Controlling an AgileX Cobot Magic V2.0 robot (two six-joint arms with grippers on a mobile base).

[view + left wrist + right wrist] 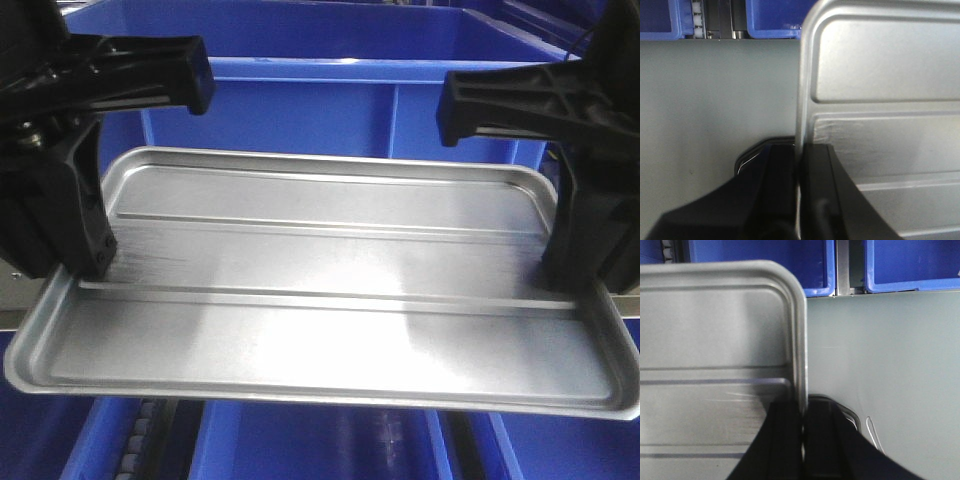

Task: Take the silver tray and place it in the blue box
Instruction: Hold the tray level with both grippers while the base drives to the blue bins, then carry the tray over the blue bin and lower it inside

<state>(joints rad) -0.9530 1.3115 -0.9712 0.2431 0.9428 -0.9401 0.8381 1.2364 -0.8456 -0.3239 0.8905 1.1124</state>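
Over the worktop (pixel 700 100), your left claw (pixel 799 156) and right claw (pixel 803 409) are both clamping the silver tray's (pixel 320 270) opposite rims.

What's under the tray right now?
Grey table shows beside the tray in wrist views; blue bins sit below its near edge. Anything directly beneath is covered by the tray.

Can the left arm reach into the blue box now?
Probably not alone: the left pincer is shut on the rim of the silver tray, and the right pincer grips the other end. The blue box stands behind.
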